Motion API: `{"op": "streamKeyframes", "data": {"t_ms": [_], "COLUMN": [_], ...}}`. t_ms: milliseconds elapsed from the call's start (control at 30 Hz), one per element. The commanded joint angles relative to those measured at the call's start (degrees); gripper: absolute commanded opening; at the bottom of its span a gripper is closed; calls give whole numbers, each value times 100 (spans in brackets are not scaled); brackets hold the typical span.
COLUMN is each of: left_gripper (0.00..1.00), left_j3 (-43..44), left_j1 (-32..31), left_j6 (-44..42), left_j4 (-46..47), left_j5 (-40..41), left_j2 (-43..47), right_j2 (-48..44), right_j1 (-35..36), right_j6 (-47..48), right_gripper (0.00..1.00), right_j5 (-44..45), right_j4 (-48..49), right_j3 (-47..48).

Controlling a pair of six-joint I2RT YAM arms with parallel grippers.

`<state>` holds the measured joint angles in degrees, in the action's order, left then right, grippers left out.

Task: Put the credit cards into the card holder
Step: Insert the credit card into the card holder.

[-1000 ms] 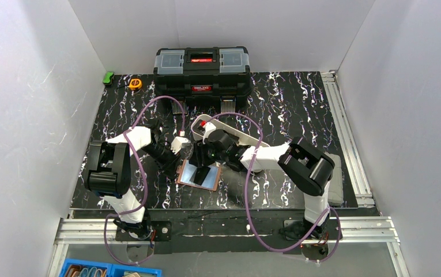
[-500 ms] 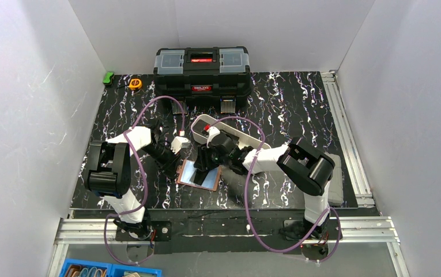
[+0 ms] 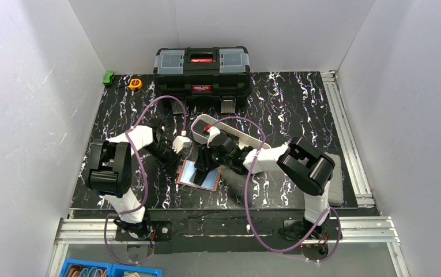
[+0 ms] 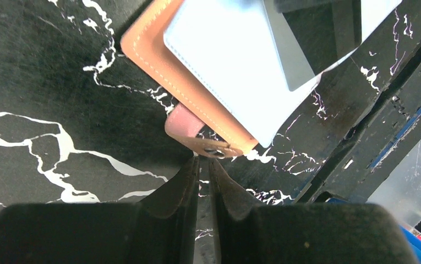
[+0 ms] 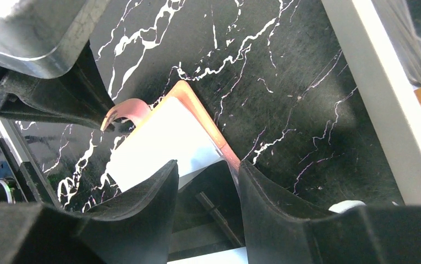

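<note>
The wallet (image 3: 214,182) lies open mid-table, toward 6 o'clock, with a pale blue card (image 3: 190,174) flat on its lining. At the wallet's 10 o'clock the left gripper (image 4: 203,160) is pinched narrow on the snap tab (image 4: 186,122), which curls upward. From 1 o'clock the right gripper (image 5: 208,168) reaches in, jaws half apart, astride the wallet's edge beside the card

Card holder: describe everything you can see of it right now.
The card holder is tan-pink stitched leather, lying flat on the black marbled table. A pale blue card covers most of its upper face, leaving a leather border. Its small pink snap tab curls up against the shut left fingers; the right fingers stand over its other end.
</note>
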<state>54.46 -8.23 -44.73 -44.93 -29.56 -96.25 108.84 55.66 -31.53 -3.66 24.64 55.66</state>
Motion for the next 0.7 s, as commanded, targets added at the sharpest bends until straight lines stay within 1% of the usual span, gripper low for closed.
{"op": "streamKeyframes", "data": {"t_ms": [0, 367, 633, 667], "left_gripper": [12, 13, 13, 13], "left_j3": [141, 320, 171, 188], "left_j1": [-96, -297, -335, -337], "left_j6": [-2, 99, 138, 139], "left_j4": [333, 335, 313, 182], "left_j5": [125, 150, 152, 176], "left_j2": [-251, -469, -312, -164], "right_j2": [-37, -107, -151, -222], "right_j1": [106, 273, 357, 358], "right_j6": [26, 118, 123, 112], "right_gripper": [51, 50, 50, 52], "right_j5": [-86, -179, -283, -160], "right_j4": [218, 143, 153, 131], "right_j3": [51, 4, 19, -17]}}
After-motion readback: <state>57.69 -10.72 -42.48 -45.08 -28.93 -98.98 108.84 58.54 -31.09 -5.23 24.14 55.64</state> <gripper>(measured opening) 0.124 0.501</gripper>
